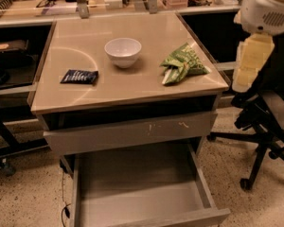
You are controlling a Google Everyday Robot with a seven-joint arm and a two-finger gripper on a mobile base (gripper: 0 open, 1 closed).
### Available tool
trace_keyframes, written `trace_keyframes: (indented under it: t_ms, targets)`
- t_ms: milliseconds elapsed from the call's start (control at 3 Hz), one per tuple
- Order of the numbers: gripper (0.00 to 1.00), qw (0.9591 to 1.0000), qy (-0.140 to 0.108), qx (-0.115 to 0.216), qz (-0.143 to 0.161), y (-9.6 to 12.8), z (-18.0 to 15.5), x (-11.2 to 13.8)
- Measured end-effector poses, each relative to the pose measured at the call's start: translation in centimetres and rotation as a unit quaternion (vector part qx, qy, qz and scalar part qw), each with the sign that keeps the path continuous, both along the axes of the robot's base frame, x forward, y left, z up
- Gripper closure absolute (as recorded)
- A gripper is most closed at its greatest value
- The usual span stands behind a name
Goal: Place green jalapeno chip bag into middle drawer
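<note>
My gripper (252, 60) hangs raised beyond the table (132, 86) edge; it is open and empty. Beside it lies the green jalapeno chip bag (183, 63); lower, the open drawer (139, 193).

This looks like a robotics lab or workshop. The end effector (246, 74) hangs at the right edge. Left of it stands a counter (132, 86) with drawers, behind that a workbench (38, 6) cluttered with tools, and below it a wheeled office chair (265, 122) on a speckled floor (33, 197).
</note>
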State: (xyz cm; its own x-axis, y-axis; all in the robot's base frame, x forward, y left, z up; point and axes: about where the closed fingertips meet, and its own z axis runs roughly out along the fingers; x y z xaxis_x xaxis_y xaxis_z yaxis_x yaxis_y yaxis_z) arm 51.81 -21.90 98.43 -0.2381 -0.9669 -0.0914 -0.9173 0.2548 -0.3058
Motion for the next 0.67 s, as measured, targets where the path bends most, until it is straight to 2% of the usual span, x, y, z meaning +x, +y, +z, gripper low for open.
trace_keyframes:
  t_ms: [333, 667]
  targets:
    - [0.00, 0.9996, -0.003, -0.029, 0.006, 0.1, 0.0, 5.0]
    - [0.00, 0.9986, -0.007, -0.045, 0.025, 1.5, -1.3, 10.2]
